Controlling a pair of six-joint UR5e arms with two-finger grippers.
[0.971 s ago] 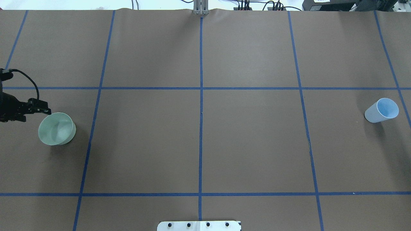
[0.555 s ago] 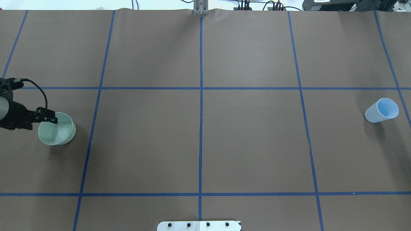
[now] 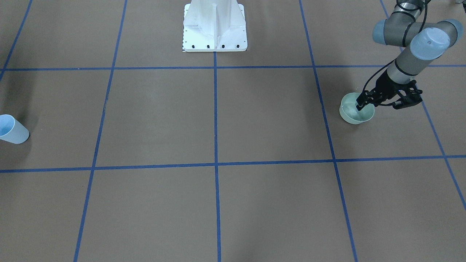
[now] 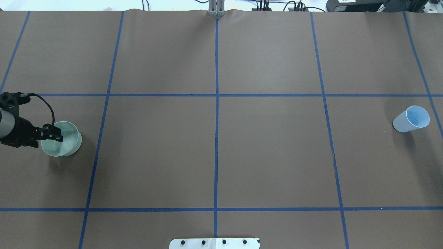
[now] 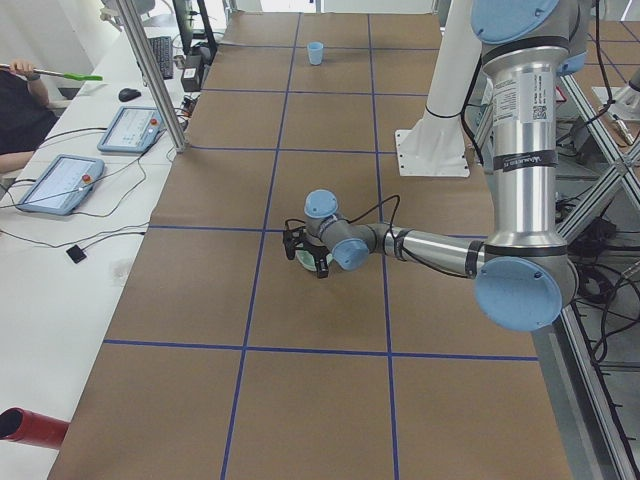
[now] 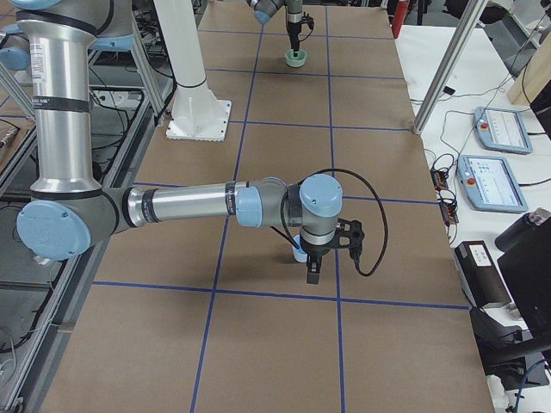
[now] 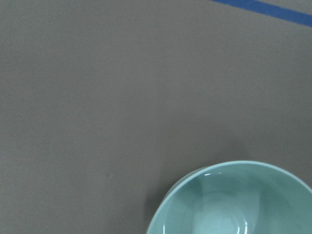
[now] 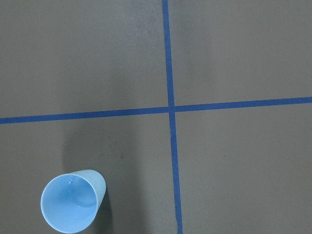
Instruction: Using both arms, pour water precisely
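Observation:
A pale green bowl (image 4: 67, 143) stands at the table's left end; it also shows in the front view (image 3: 358, 115) and the left wrist view (image 7: 234, 204). My left gripper (image 4: 59, 135) hangs over the bowl's left rim and looks open and empty, its tips (image 3: 360, 104) low over the bowl's inside. A light-blue cup (image 4: 410, 119) stands upright at the right end, also low left in the right wrist view (image 8: 73, 202). My right gripper (image 6: 312, 274) hangs just beside the cup and shows only in the exterior right view, open and empty.
The brown table cover (image 4: 270, 148) carries a grid of blue tape lines. The white pedestal (image 3: 214, 25) stands at the robot's side. Tablets and cables (image 5: 60, 185) lie on the side bench, and a red tube (image 5: 25, 425) lies by the near corner.
My left gripper has moved toward the robot and a little right, from beside the bowl's far-left rim to over its left rim. The bowl and the cup have not moved.

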